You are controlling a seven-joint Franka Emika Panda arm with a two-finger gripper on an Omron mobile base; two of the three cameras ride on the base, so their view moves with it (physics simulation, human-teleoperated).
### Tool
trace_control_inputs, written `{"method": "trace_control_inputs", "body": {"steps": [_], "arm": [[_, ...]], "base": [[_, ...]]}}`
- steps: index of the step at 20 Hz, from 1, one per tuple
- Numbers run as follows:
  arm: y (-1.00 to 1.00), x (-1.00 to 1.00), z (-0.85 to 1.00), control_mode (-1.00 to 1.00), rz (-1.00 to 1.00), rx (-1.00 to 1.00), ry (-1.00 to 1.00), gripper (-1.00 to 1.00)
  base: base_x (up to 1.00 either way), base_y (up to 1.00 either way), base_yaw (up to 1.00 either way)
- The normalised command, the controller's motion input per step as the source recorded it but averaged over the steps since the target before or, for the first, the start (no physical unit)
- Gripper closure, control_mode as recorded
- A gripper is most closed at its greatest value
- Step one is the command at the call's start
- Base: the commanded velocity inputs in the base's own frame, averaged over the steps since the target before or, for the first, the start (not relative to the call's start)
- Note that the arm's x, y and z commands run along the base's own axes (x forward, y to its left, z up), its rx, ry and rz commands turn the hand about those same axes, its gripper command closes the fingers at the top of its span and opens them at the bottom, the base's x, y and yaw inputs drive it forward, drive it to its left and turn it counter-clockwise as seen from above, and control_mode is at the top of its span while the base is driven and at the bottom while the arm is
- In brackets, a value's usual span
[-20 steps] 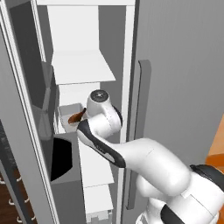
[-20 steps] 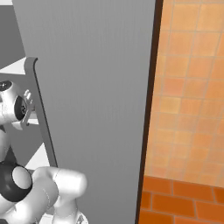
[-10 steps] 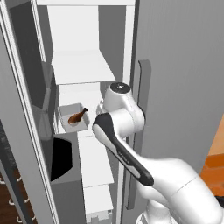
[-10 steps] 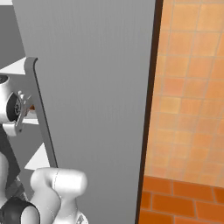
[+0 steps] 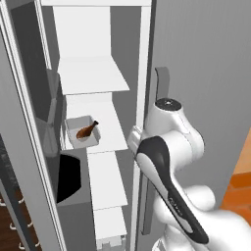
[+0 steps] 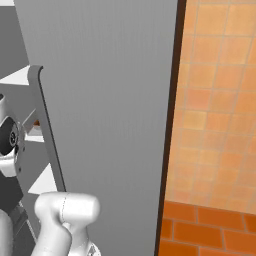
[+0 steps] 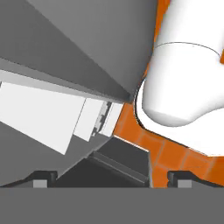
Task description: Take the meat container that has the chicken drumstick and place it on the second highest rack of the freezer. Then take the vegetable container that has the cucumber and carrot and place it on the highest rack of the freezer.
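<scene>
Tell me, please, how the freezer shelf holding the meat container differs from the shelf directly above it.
The lower shelf carries the meat container with the chicken drumstick near its left front edge; the upper shelf is bare. The lower shelf looks narrower in the left base view, the upper one wider. Both are flat white shelves inside the freezer.
</scene>
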Motion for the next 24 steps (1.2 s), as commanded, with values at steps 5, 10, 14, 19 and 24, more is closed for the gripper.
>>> {"method": "trace_control_inputs", "body": {"steps": [5,10,14,19,24], "arm": [[-0.5,-0.64,0.16,-1.0,0.13,-0.11,0.16,-1.0],[-0.44,-0.15,-0.03,-1.0,0.07,-0.11,0.11,-1.0],[-0.25,0.0,-0.21,-1.0,0.0,-0.03,0.0,-1.0],[-0.24,0.0,-0.13,-1.0,0.0,0.0,0.0,-1.0],[0.0,0.0,0.0,-1.0,0.0,-0.01,0.01,-1.0]], "base": [[0.0,0.0,0.0],[0.0,0.0,0.0],[0.0,0.0,0.0],[0.0,0.0,0.0],[0.0,0.0,0.0]]}}
